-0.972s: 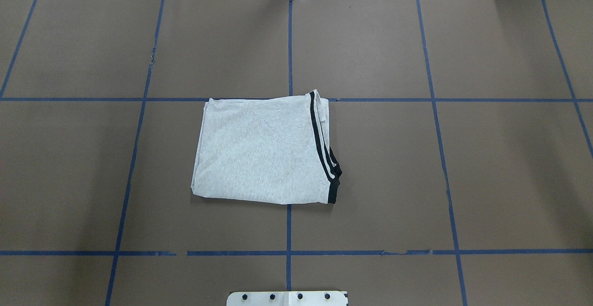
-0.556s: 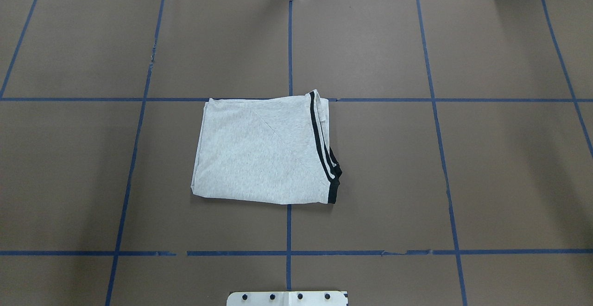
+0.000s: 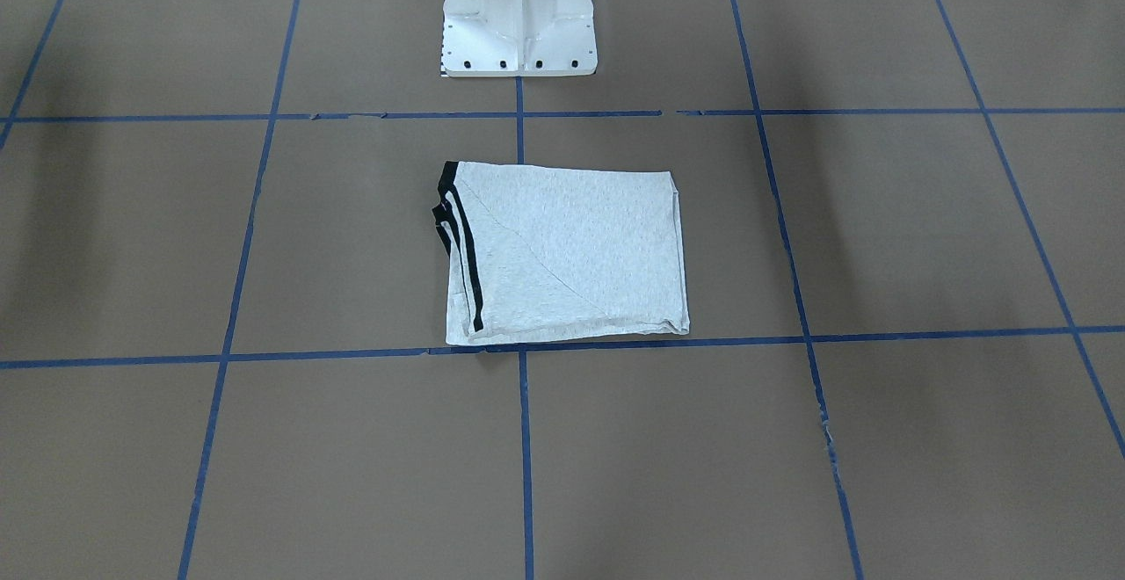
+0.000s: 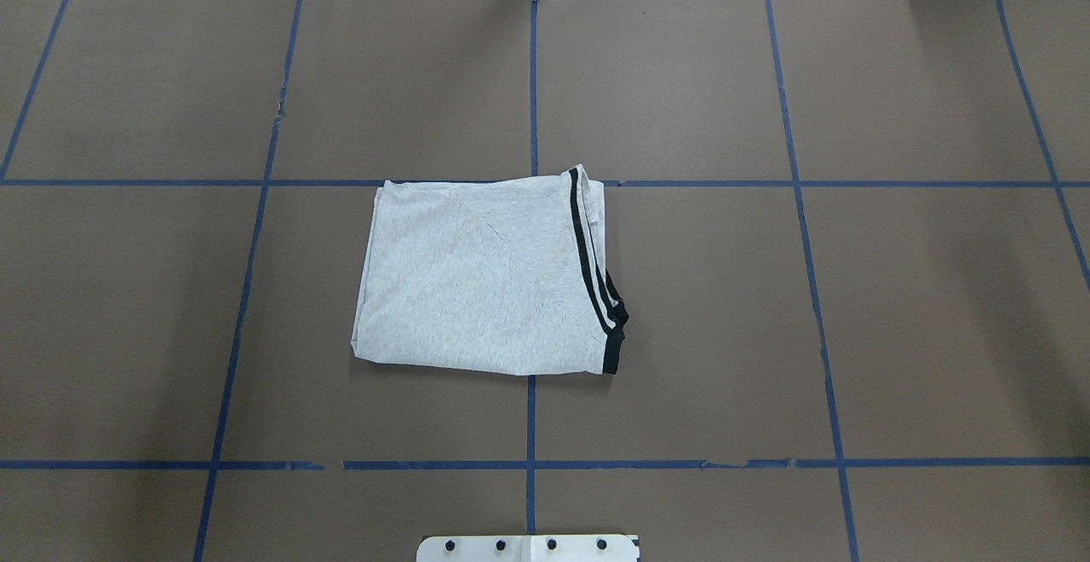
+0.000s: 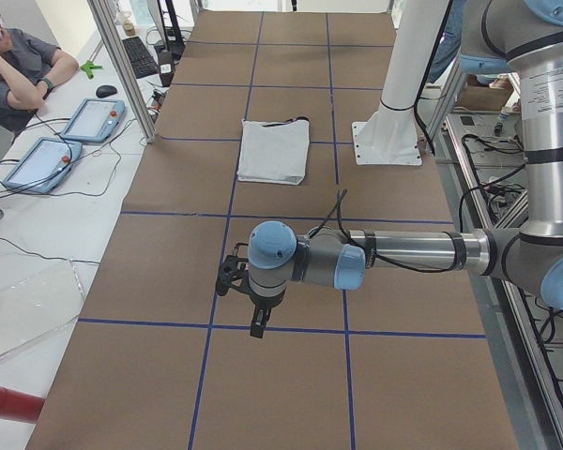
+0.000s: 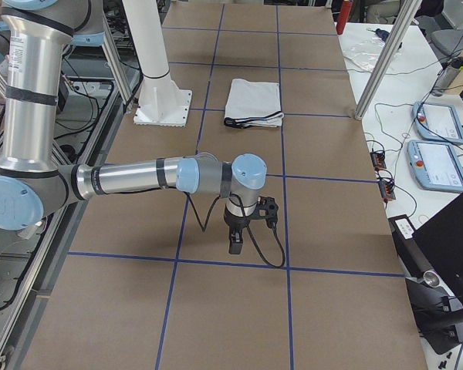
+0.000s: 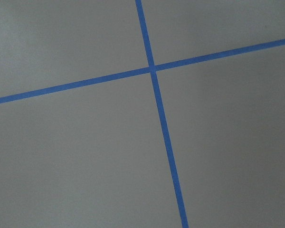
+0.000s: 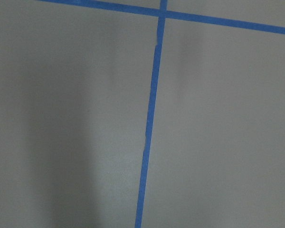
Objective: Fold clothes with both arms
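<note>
The light grey T-shirt lies folded into a flat rectangle at the table's middle, its black-and-white stripes and black collar along one edge. It also shows in the front-facing view and both side views. The printed head is hidden. My left gripper hangs over bare brown paper, far from the shirt. My right gripper hangs likewise at the other end. Both show only in the side views, so I cannot tell whether they are open or shut. Nothing hangs from either.
The white pedestal base stands on my side of the shirt. Blue tape lines grid the brown paper. A seated operator and teach pendants are beyond the table's far edge, with aluminium posts.
</note>
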